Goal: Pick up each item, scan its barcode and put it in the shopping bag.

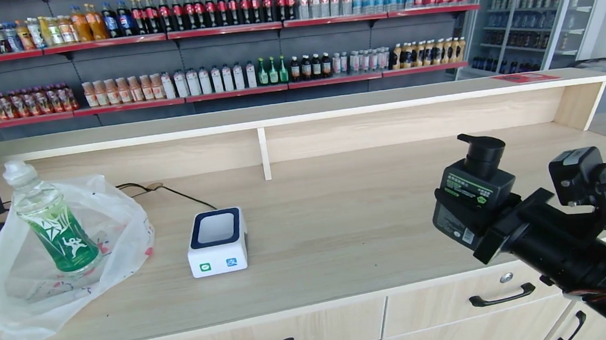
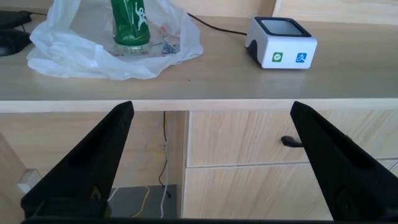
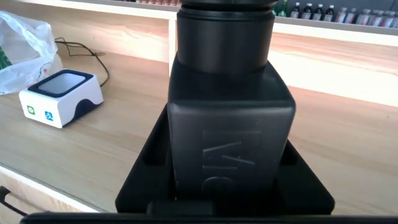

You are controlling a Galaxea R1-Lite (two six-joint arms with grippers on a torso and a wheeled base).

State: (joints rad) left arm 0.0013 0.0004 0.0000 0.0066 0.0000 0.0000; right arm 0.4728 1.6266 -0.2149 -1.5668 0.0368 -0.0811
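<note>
The right gripper clamps a black bottle aloft, bound, I'd guess, for the scanner, while the left gripper hangs wide open.

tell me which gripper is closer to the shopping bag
Left, most likely. The left gripper hangs open in front of the counter, below the shopping bag. The right gripper, shut on a black bottle, is across the counter, past the scanner.
</note>
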